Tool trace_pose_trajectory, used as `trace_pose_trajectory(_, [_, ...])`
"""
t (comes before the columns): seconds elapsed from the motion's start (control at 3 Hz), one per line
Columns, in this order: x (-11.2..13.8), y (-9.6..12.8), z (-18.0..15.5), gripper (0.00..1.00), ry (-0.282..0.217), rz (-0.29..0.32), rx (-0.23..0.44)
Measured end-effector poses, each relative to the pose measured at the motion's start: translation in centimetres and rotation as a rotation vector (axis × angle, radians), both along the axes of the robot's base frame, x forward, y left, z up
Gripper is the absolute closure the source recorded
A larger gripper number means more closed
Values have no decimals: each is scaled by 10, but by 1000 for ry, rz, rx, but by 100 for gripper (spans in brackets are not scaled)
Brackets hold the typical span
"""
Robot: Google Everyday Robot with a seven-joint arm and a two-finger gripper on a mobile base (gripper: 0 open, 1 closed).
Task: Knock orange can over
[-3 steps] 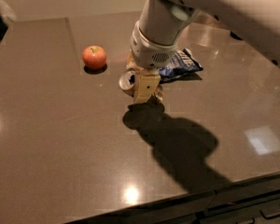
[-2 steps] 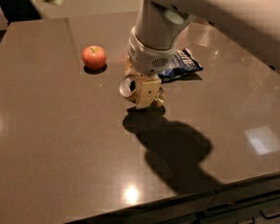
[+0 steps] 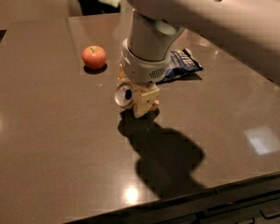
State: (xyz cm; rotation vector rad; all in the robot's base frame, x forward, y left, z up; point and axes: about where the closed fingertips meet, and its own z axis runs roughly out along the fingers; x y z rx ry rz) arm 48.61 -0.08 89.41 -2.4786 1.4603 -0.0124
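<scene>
The orange can [image 3: 125, 95] is on the brown table [image 3: 46, 139] near its middle. It is tilted on its side, with its silver top and dark opening facing left toward the camera. Its body is mostly hidden under my gripper. My gripper [image 3: 137, 101] comes down from the big grey arm [image 3: 151, 45] and sits right on the can, touching it, with its cream-coloured tip just right of the can's top.
A round red-orange apple [image 3: 94, 57] stands to the left, behind the can. A blue snack bag [image 3: 183, 64] lies just behind and right of the gripper. The table's front edge [image 3: 186, 202] runs along the bottom. The arm's shadow falls in front of the gripper.
The gripper has moved a little toward the front of the table with the can. The can's silver top now faces more toward the camera. The apple and bag have not moved.
</scene>
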Motion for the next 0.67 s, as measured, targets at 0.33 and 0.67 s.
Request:
trace_pose_trajectory(0.33, [-10,1,-6,0,7,33,-11])
trace_pose_trajectory(0.67, [-10,1,-6,0,7,33,-11])
